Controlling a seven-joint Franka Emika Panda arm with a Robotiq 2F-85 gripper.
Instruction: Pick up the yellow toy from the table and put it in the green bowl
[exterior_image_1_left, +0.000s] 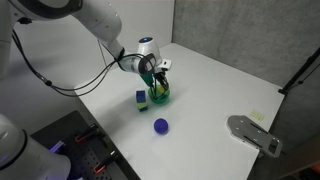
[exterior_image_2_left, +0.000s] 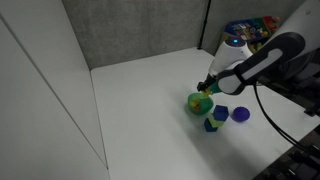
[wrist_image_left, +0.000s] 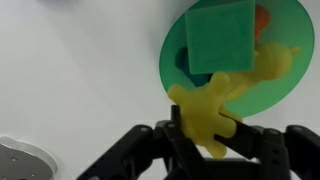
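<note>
In the wrist view my gripper (wrist_image_left: 208, 135) is shut on the yellow toy (wrist_image_left: 215, 105), an irregular splayed shape that hangs over the near rim of the green bowl (wrist_image_left: 285, 75). Inside the bowl lie a green block (wrist_image_left: 220, 35) and something orange-red (wrist_image_left: 262, 18). In both exterior views the gripper (exterior_image_1_left: 160, 72) (exterior_image_2_left: 208, 85) hovers just above the bowl (exterior_image_1_left: 160, 95) (exterior_image_2_left: 199, 103) on the white table (exterior_image_1_left: 220, 90) (exterior_image_2_left: 150, 100).
A blue block (exterior_image_1_left: 141, 97) (exterior_image_2_left: 221, 112) stands next to the bowl and a purple ball (exterior_image_1_left: 161, 126) (exterior_image_2_left: 240, 114) lies nearer the table edge. A grey plate-like object (exterior_image_1_left: 252, 133) (wrist_image_left: 20, 160) sits at a corner. Grey and white walls back the table.
</note>
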